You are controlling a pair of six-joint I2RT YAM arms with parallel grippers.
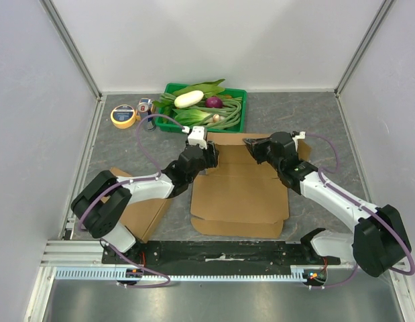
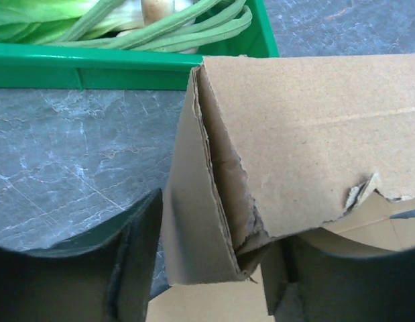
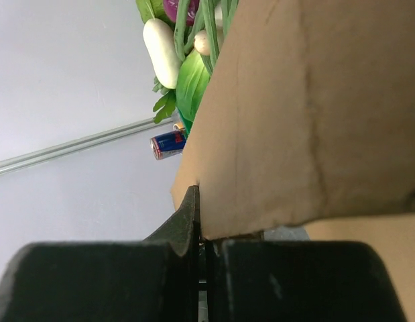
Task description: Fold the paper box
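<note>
The brown paper box (image 1: pixel 241 194) lies mostly flat in the middle of the table, with its rear wall (image 1: pixel 230 144) raised. My left gripper (image 1: pixel 206 153) is at the wall's left end. In the left wrist view its jaws (image 2: pixel 217 231) straddle the doubled, torn corner flap (image 2: pixel 214 221) and are open on both sides of it. My right gripper (image 1: pixel 256 149) is near the wall's middle. In the right wrist view it (image 3: pixel 202 231) is shut tight on the edge of the cardboard wall (image 3: pixel 308 114).
A green tray (image 1: pixel 242 111) of vegetables stands just behind the box; its rim (image 2: pixel 93 67) is close to the flap. A yellow tape roll (image 1: pixel 123 115) and a can (image 1: pixel 145 106) sit at the back left. Another cardboard sheet (image 1: pixel 143 215) lies under the left arm.
</note>
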